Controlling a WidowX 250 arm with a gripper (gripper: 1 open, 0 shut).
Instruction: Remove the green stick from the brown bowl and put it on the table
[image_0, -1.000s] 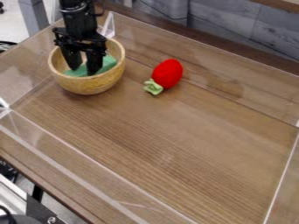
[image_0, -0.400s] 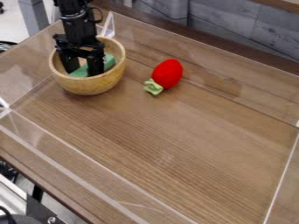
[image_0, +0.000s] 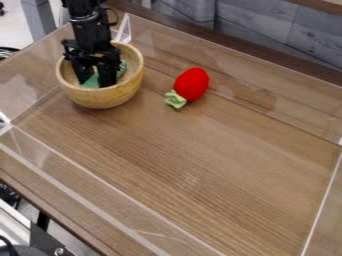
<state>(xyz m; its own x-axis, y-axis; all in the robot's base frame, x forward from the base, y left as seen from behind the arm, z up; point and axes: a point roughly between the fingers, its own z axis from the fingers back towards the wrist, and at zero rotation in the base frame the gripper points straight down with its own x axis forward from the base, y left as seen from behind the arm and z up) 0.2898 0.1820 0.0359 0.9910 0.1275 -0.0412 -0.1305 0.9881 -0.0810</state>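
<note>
Wood-grain table (image_0: 201, 160) w/ clear low walls. Bowl (image_0: 99, 82) sits near far-left corner. My gripper (image_0: 92, 75) points straight down into it, fingers around the green stick (image_0: 99, 82) lying inside; can't tell if I'm clenched on it or loose. Strawberry toy (image_0: 190, 84) just right of bowl, not touching.

No readable text, labels, brands or numbers anywhere in view.
</note>
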